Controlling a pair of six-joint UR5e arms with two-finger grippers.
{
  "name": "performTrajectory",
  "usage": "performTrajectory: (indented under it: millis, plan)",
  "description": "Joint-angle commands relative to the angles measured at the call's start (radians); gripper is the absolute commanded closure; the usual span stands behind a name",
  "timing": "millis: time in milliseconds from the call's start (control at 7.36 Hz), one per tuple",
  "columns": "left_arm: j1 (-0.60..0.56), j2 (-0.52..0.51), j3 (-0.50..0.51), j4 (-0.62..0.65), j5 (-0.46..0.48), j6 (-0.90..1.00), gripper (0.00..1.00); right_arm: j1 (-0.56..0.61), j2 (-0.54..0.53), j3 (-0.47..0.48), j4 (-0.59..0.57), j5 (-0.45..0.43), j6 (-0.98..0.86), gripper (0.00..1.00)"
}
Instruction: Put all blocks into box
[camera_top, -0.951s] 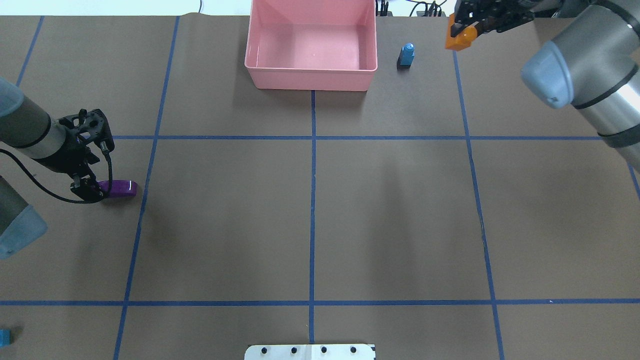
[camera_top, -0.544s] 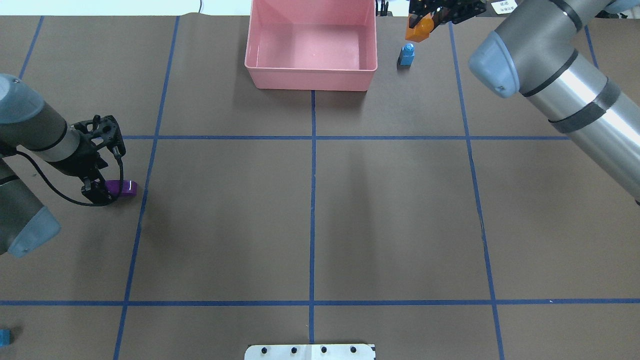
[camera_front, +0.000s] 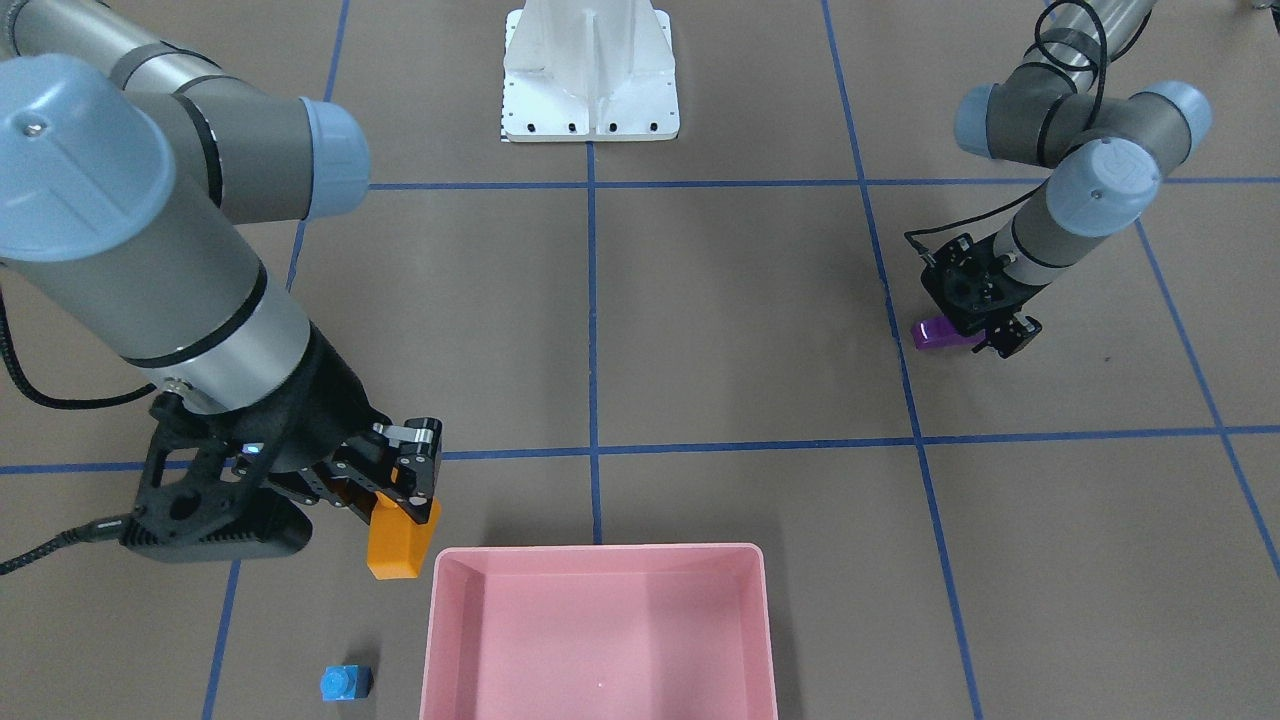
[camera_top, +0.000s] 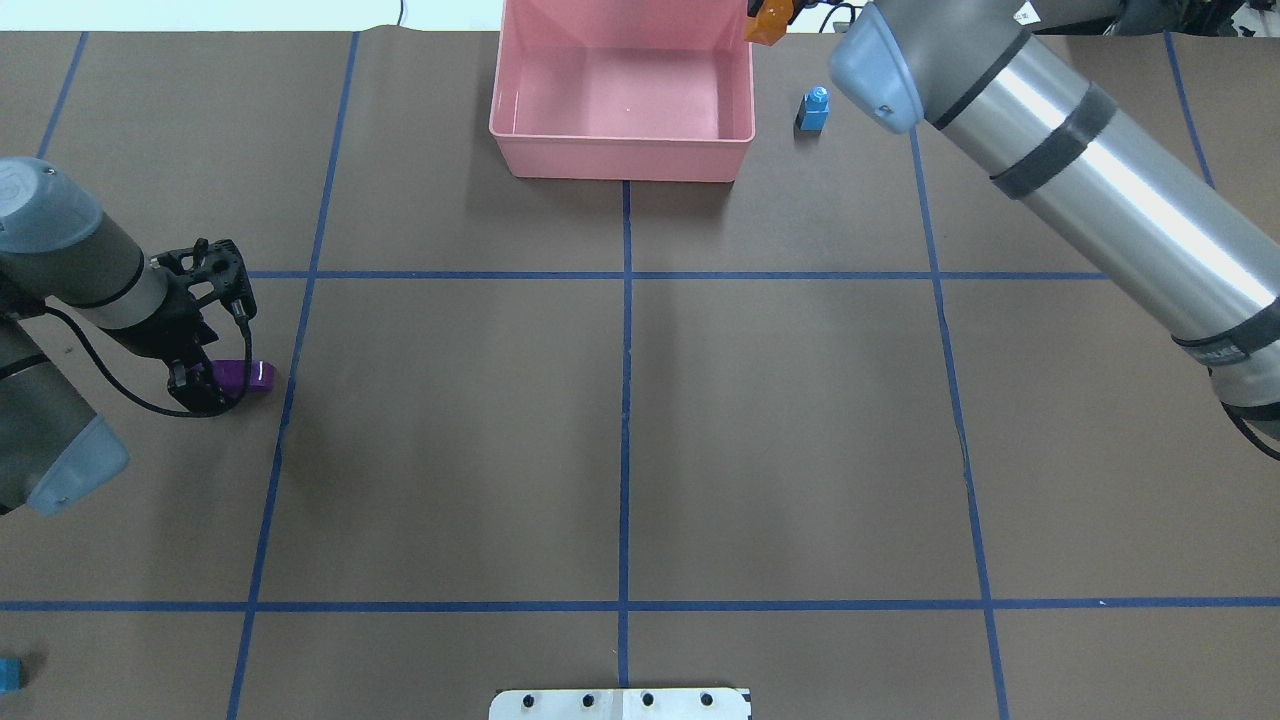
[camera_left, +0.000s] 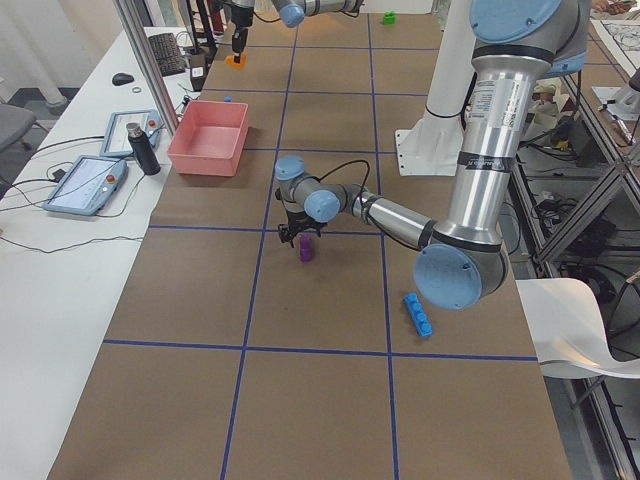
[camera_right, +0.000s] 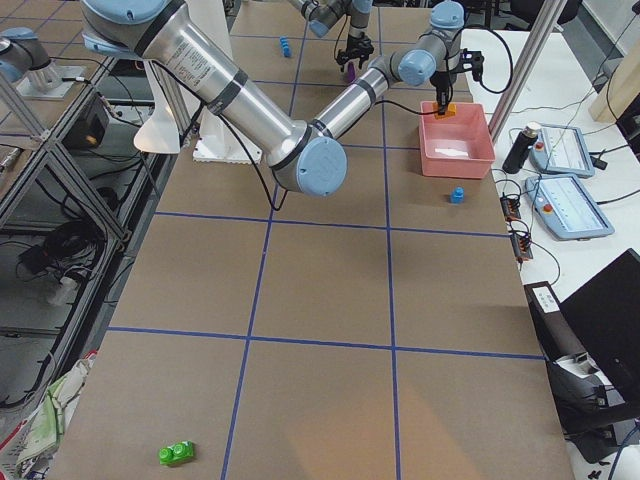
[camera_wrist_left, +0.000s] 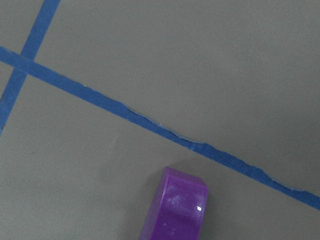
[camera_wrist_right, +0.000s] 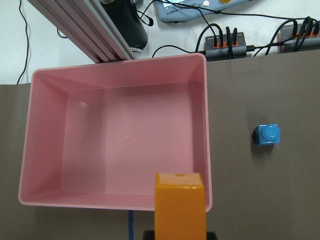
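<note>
Orange block (camera_top: 768, 25) partly cropped overhead

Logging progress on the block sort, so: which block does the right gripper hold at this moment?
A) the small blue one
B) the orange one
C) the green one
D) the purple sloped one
B: the right gripper is shut on the orange block, close to the edge of the pink box.

Overhead, the top edge crops the orange block (camera_top: 768, 22), and the left gripper (camera_top: 200, 388) covers half the purple block (camera_top: 250, 377).
</note>
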Motion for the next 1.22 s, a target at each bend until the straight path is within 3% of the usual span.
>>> performTrajectory:
  millis: [0, 136, 679, 815, 951, 1087]
  plan:
    - [0.000, 0.002, 0.002, 0.000, 0.000, 0.001, 0.00, -0.037, 0.062, -0.123, 0.043, -0.035, -0.004, 1.00]
    - [0.000, 0.005, 0.004, 0.000, 0.000, 0.001, 0.00, -0.067, 0.074, -0.236, 0.197, -0.060, 0.003, 1.00]
    - [0.000, 0.010, 0.011, 0.000, 0.000, 0.000, 0.00, -0.110, 0.083, -0.338, 0.278, -0.077, 0.002, 0.98]
    - [0.000, 0.010, 0.013, 0.000, 0.000, -0.002, 0.00, -0.117, 0.085, -0.349, 0.290, -0.080, 0.003, 0.83]
    - [0.000, 0.010, 0.013, 0.000, -0.002, -0.003, 0.00, -0.117, 0.083, -0.351, 0.291, -0.080, 0.002, 0.54]
    - [0.000, 0.009, 0.013, 0.000, -0.002, -0.005, 0.00, -0.117, 0.085, -0.351, 0.291, -0.098, 0.002, 0.02]
